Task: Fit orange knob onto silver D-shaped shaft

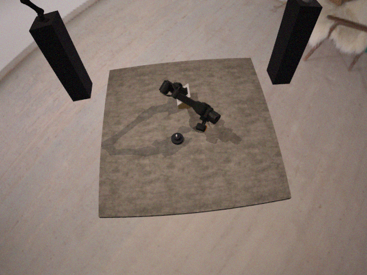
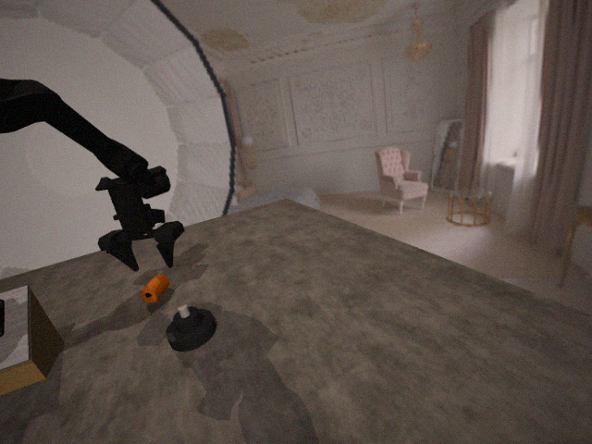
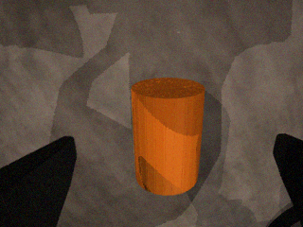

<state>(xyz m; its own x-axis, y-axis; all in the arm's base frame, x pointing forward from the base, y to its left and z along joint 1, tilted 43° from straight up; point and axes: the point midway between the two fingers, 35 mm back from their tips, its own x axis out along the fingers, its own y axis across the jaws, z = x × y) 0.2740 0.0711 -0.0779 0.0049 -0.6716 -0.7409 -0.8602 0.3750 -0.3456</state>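
The orange knob (image 1: 206,128) (image 2: 157,285) (image 3: 168,142) lies on its side on the table. A dark hole shows in its near end in the exterior view; the wrist view shows a plain end face and no hole. My gripper (image 2: 153,267) (image 3: 178,147) is open and empty, above the knob, with one finger out to each side of it in the wrist view. The round black pedestal (image 1: 178,142) (image 2: 191,337) stands close to the knob. Its silver shaft (image 1: 176,135) (image 2: 184,311) points up, bare. The shaft's flat side cannot be made out.
A box with a pale top and wooden sides (image 1: 183,105) (image 2: 46,341) stands near the arm's base. The arm reaches over it in the top view. The table (image 1: 189,183) (image 2: 382,325) extends well beyond the pedestal. Two black pillars (image 1: 60,56) (image 1: 292,44) stand off the table.
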